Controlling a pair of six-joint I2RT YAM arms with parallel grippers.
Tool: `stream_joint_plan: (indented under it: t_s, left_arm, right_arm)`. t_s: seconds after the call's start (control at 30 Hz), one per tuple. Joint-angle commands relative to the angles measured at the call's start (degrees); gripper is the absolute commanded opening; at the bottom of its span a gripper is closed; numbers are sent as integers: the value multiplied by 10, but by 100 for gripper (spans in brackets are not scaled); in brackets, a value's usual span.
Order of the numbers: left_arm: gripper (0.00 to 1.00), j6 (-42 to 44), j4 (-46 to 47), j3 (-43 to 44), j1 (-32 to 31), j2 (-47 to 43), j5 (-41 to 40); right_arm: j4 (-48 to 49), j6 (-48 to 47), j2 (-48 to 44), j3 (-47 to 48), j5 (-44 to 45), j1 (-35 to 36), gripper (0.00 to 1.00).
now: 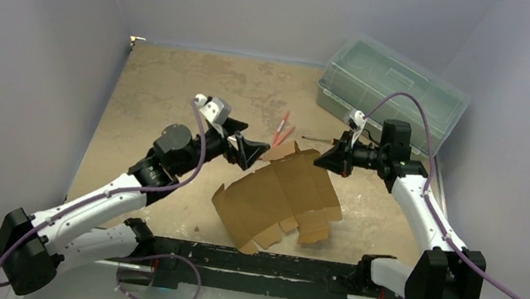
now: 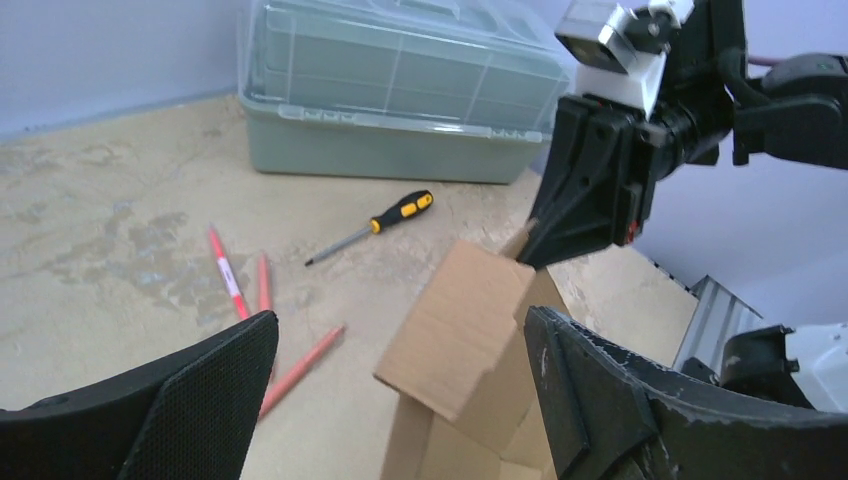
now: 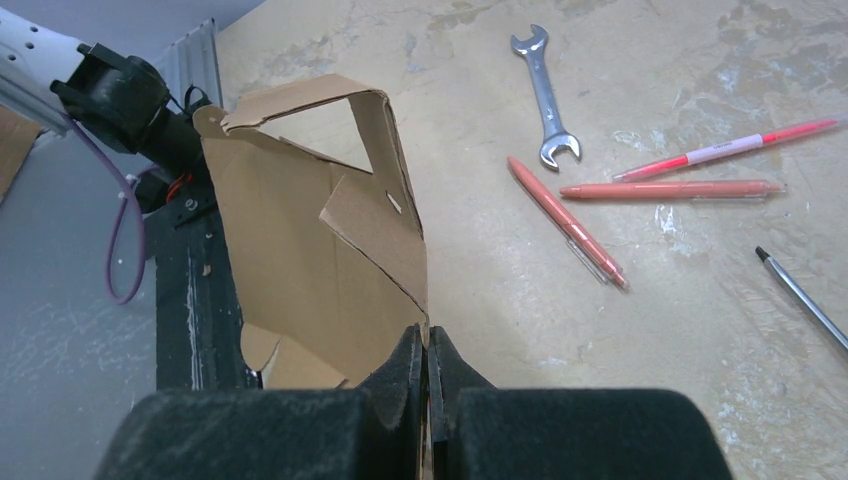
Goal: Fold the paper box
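Pinching one edge of the paper box [image 3: 320,250], the right end effector [image 3: 427,338] has its fingers pressed tight together on the brown cardboard. The box stands partly folded near the middle of the counter [image 1: 176,90], with one panel lifted and curled over. Its lower flaps are spread toward the black rail [image 1: 269,263] at the near edge.

The left end effector [image 1: 252,150] is released, its fingers [image 2: 200,400] spread wide. It sits just left of the box's raised flap. In the left wrist view that flap rises between the two pads. I cannot tell whether either pad touches it.

Loose things lie on the counter just beyond the box. Three red pens [image 3: 565,220] are close together, one of them carrying a white label. A silver wrench [image 3: 545,95] lies next to them, and a screwdriver [image 2: 375,227] with a black and yellow handle lies farther back. Behind these, in the far right corner, sits a green-tinted plastic bin [image 1: 391,89] with its lid on, well apart from the cardboard. The pens are nearest to the left end effector, and the screwdriver lies between the right end effector and the bin.
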Motion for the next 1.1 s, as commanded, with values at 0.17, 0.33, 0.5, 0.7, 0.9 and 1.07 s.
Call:
stream_joint_plan:
  t_s: [0.17,0.33,0.5,0.7,0.9,1.07]
  left_arm:
    - [93,6,29,75,55,114,185]
    - [92,19,36,101,59,159,224]
    - [85,31,39,113,63,185,234]
    - [77,30,49,113,73,202,246]
    - [69,18,64,115,80,224,273]
    - [67,13,71,113,80,226,289]
  right_arm:
    - [12,7,-7,9,-12,4,0]
    - [11,6,-4,10,-14,4,0]
    - [11,6,-4,10,-14,5,0]
    - [11,6,-4,11,-13,5,0]
    - [10,6,-6,10,-12,5,0]
    - [10,6,-5,10,-12,5,0]
